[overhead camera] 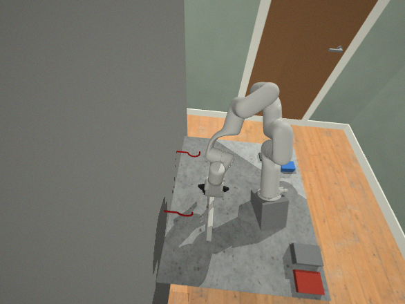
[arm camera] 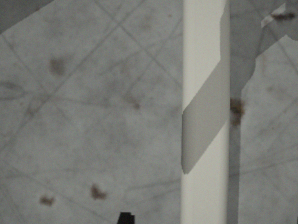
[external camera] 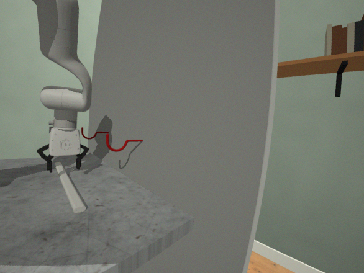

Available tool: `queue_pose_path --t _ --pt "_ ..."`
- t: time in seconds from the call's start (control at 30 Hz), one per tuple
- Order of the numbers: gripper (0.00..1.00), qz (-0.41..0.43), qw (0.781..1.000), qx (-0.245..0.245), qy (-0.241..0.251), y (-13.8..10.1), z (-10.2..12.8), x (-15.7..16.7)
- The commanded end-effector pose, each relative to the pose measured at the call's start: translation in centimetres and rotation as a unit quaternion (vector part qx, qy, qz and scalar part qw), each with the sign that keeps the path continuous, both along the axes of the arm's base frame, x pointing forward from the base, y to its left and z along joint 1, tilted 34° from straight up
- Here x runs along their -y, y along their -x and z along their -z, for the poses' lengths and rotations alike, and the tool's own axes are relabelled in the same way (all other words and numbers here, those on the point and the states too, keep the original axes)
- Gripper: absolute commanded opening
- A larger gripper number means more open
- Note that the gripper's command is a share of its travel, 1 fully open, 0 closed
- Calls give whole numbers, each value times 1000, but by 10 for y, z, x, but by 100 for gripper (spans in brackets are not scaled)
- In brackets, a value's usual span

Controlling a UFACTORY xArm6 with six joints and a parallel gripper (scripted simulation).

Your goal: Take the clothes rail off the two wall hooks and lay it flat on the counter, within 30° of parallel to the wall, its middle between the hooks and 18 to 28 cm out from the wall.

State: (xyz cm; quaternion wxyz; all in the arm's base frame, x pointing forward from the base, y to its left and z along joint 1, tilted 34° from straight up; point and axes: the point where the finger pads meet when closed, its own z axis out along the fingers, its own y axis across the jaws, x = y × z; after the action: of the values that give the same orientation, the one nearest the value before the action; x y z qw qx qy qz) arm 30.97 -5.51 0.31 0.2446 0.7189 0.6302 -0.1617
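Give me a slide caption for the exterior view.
Open gripper above the pale rail lying on the grey marble counter, red hooks bare.
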Motion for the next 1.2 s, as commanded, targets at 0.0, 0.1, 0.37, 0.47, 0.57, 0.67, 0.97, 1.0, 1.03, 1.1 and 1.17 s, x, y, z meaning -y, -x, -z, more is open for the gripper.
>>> queue_pose_path --t 0.0,0.1,0.37,0.47,0.57,0.67,0.97,1.0,1.03,1.1,1.17 --pt "100 0 1000 1 0 0 -9 -6" --pt "100 0 1000 1 0 0 -13 -9" --pt "100 0 1000 1 0 1 -22 -14" --pt "100 0 1000 1 0 1 -26 -17" --pt "100 0 1000 1 0 2 -30 -20" --pt "100 0 1000 1 0 2 -34 -23" --pt "100 0 1000 1 0 3 -44 -29" --pt "100 0 1000 1 0 3 -45 -30" --pt "100 0 1000 1 0 3 -47 -31" --pt "100 0 1000 1 0 3 -49 -33" --pt "100 0 1000 1 0 4 -52 -35"
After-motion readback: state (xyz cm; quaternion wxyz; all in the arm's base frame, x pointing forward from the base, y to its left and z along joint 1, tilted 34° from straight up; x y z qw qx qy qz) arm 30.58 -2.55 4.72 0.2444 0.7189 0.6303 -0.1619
